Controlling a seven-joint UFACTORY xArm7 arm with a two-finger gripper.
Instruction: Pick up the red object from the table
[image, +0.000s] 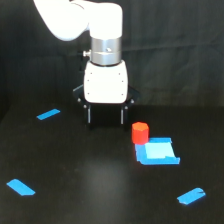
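Exterior view, single frame. White xArm6 wrist hangs over the rear middle of the black bench (75, 185), with a metal ring between the arm link and the white gripper housing. The gripper (105, 116) points straight down; two dark fingers (89, 115) show below the housing, set well apart with bare gap between them, so the jaws stand wide and hold nothing. Fingertips are dark against the dark bench; I cannot tell whether they touch the surface.

The red object (140, 133) stands upright on the bench, toward the exterior view's right of the gripper and a little nearer the camera, close to the gripper but clear of it. Its lower front edge meets the back left corner of the light-blue square piece (158, 151); whether the two actually touch cannot be resolved.

Three blue tape strips lie flat on the bench: one at the rear left (48, 114), one at the front left (20, 187), one at the front right (191, 196). Black curtain (175, 50) behind.
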